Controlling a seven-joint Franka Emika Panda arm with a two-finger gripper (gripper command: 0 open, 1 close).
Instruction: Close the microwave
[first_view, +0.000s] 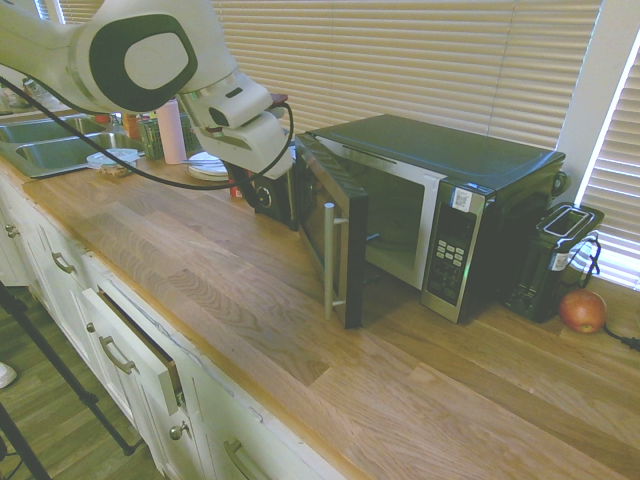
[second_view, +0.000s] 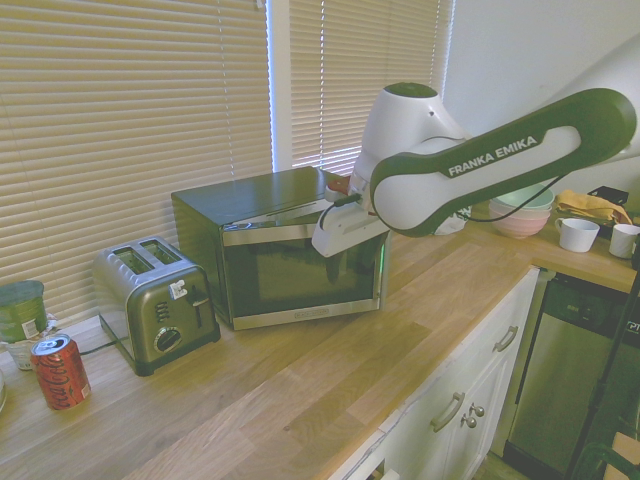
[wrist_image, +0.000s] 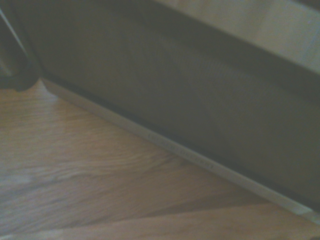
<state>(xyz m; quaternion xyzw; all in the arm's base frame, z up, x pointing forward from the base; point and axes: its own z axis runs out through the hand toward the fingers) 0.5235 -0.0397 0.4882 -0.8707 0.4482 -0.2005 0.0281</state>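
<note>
Microwave (first_view: 440, 200) sits on the counter (first_view: 250, 300) by the blinds, its door (first_view: 335, 230) ajar about halfway. Gripper (first_view: 250, 150) sits behind the door's outer face; finger state cannot be told. Risk: push landing near the hinge, skidding the oven instead of latching.

Microwave (first_view: 440, 200) at the surface's (first_view: 300, 330) back edge — toaster (second_view: 155, 300) beside it; can (second_view: 60, 370) near the toaster, further along.
</note>
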